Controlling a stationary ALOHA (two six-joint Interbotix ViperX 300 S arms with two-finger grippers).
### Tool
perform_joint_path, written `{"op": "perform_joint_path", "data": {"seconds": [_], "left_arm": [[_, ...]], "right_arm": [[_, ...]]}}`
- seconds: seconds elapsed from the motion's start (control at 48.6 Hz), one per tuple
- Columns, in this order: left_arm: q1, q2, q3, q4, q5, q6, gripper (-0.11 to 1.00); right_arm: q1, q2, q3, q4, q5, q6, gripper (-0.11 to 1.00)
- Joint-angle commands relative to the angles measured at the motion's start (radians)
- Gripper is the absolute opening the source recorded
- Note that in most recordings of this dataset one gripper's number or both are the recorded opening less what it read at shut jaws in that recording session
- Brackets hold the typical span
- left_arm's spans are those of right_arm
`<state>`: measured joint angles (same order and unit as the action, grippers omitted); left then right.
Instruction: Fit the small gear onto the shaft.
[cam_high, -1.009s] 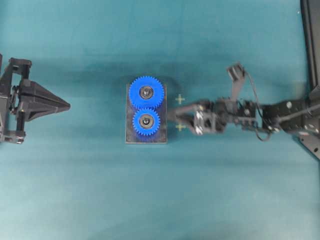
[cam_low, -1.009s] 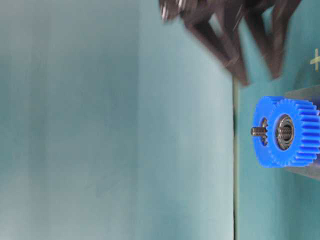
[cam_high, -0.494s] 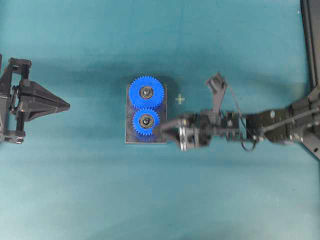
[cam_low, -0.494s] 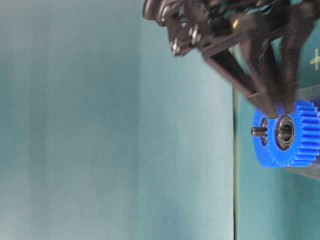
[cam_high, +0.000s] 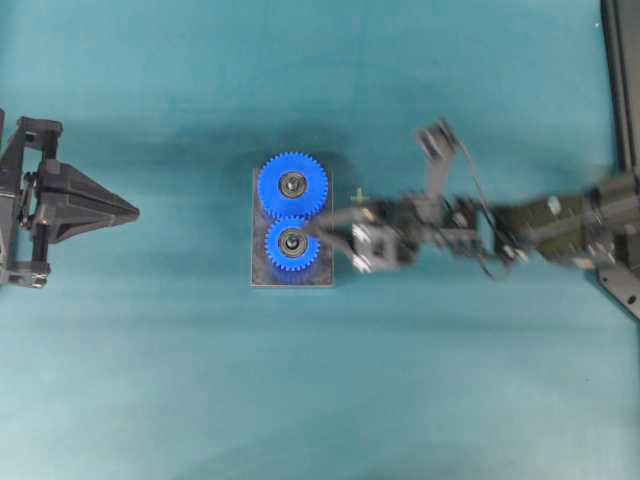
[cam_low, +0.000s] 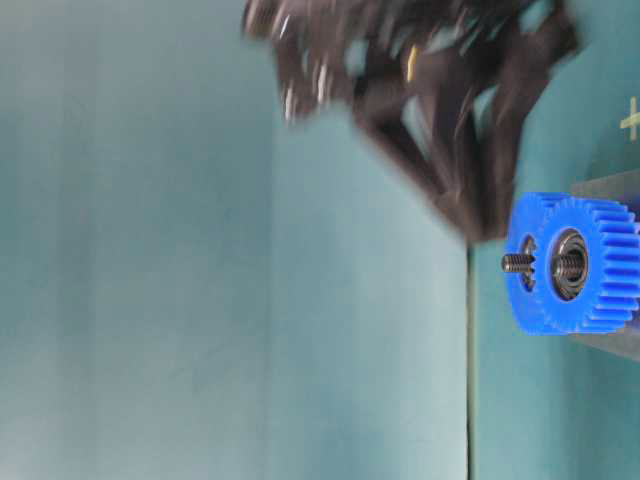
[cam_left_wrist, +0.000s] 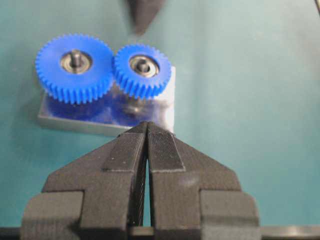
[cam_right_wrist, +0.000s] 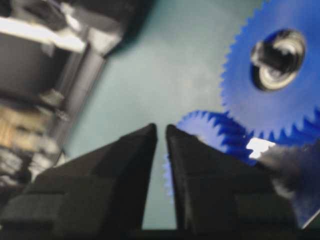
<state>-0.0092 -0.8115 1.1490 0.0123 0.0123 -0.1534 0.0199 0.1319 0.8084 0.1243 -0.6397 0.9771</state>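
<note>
The small gear (cam_high: 292, 244) sits on the shaft (cam_left_wrist: 143, 65) on the grey plate (cam_high: 262, 278), its teeth meshed with the larger blue gear (cam_high: 293, 185). In the left wrist view the small gear (cam_left_wrist: 143, 70) lies flat with the post end showing in its hub. My right gripper (cam_high: 318, 236) reaches in from the right, its tips over the small gear's right edge. In its own view the right gripper (cam_right_wrist: 161, 129) has a narrow gap between the jaws with nothing in it, and the small gear (cam_right_wrist: 210, 130) lies just beyond the right finger. My left gripper (cam_high: 135, 211) rests far left, shut and empty.
The teal table surface surrounds the plate on all sides. A yellow cross mark (cam_high: 359, 196) lies on the table right of the plate. A dark frame (cam_high: 620, 80) runs along the right edge. In the table-level view the right arm is motion-blurred above the gears.
The right gripper has moved left to the small gear's edge, and its jaws have narrowed from wide apart to a thin gap. The gears and the left arm have not moved.
</note>
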Motion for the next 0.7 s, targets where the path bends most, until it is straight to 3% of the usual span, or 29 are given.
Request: {"op": "perform_joint_path", "data": {"seconds": [0.0, 0.103, 0.226, 0.679], "left_arm": [[-0.002, -0.002, -0.009, 0.002, -0.005, 0.000, 0.00], [0.000, -0.005, -0.008, 0.002, -0.005, -0.002, 0.00], [0.000, -0.009, 0.000, 0.002, -0.005, -0.002, 0.00], [0.002, -0.038, 0.021, 0.002, -0.005, -0.002, 0.00]], "right_arm": [[-0.020, -0.025, -0.083, -0.097, 0.178, -0.046, 0.24], [-0.020, -0.034, -0.167, -0.155, 0.399, -0.109, 0.17], [-0.023, -0.040, -0.216, -0.156, 0.543, -0.173, 0.12], [-0.069, -0.040, -0.253, -0.158, 0.683, -0.196, 0.10]]}}
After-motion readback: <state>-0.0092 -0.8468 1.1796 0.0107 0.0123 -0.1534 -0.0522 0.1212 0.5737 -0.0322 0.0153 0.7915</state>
